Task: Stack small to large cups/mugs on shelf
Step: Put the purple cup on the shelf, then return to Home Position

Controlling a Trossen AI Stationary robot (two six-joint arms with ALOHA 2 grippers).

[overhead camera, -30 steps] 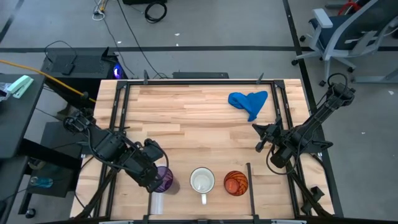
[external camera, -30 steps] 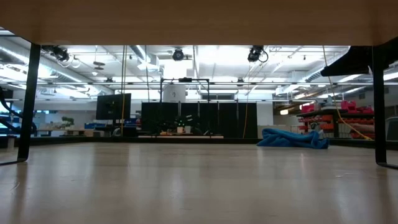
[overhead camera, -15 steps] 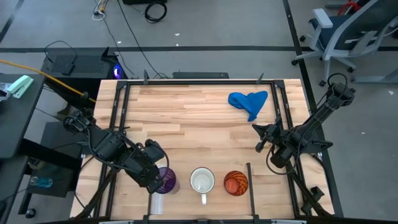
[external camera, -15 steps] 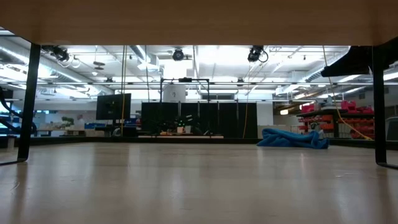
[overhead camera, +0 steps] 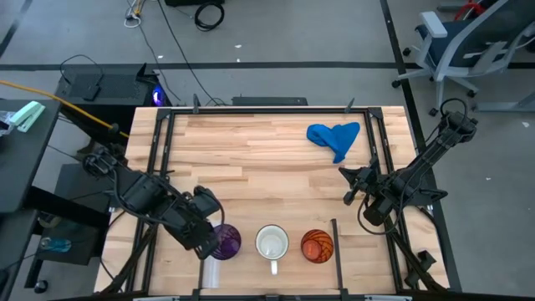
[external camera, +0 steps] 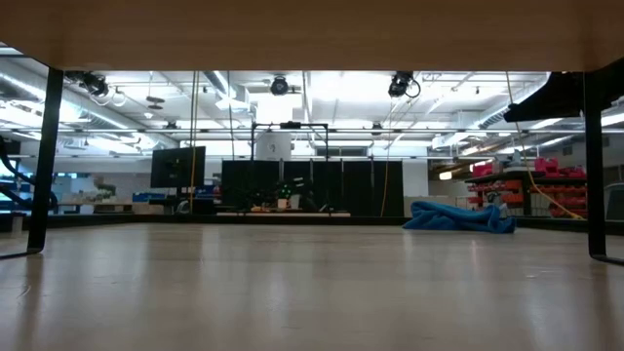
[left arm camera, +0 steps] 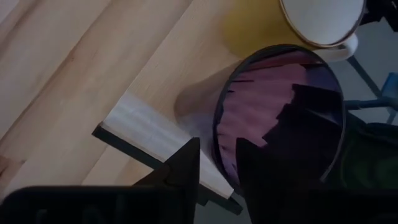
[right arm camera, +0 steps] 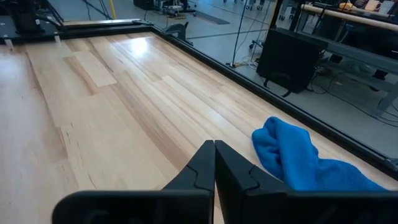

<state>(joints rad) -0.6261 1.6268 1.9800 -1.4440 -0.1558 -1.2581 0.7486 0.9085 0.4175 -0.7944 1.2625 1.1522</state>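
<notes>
- Standing at the near edge of the desk (overhead camera: 251, 159), the three cups made one row on the shelf (overhead camera: 288, 261): the purple cup (overhead camera: 224, 241), then the white mug (overhead camera: 272, 242), then the orange cup (overhead camera: 317, 246).
- The left gripper (overhead camera: 203, 238) was at the purple cup. In the left wrist view its jaws were spread, one finger (left arm camera: 186, 165) outside the rim and the other inside the cup, with a narrow gap to the wall, so the cup did not look pinched.
- The right gripper (overhead camera: 349, 186) waited well apart, near the blue cloth (overhead camera: 334, 138), with its jaws pressed together and empty.
- The pale strip (left arm camera: 155, 134) lay just beside the purple cup.
- Risk, in my judgement: if the left arm pulled away sideways and not upward, the inner finger could catch the rim and tip the cup, or push it against the white mug close by.
- The cups stood side by side, not yet one inside another, so the stacking looked unfinished.
</notes>
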